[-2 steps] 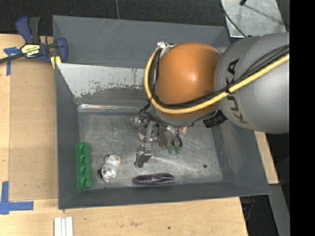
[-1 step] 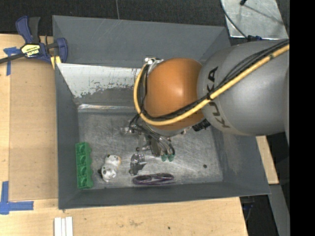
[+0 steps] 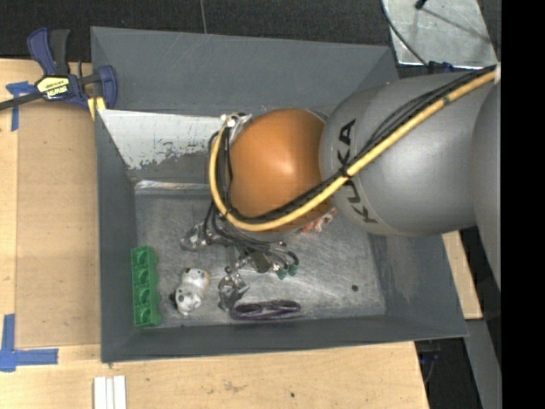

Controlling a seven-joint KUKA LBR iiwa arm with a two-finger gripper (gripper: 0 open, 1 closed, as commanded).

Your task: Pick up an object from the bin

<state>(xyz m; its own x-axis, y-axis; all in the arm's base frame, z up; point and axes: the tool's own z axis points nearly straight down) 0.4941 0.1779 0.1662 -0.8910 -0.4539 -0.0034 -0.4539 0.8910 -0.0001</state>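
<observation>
The claw (image 3: 249, 267) hangs low over the bin floor beneath the arm's orange cover (image 3: 272, 164). I cannot tell whether it is open or closed, or whether it has hold of anything. Just below it in the view lies a flat purple loop (image 3: 264, 310), probably the likeliest pick. A small white lump (image 3: 191, 289) sits near on its left, and a green ridged block (image 3: 145, 286) lies farther left by the bin (image 3: 115, 254) wall. The pick should go best centred over one thing alone, descending straight and closing clear of neighbours. The cover hides the claw's upper part, and small metallic bits (image 3: 196, 237) beside it are hard to tell from its own parts.
</observation>
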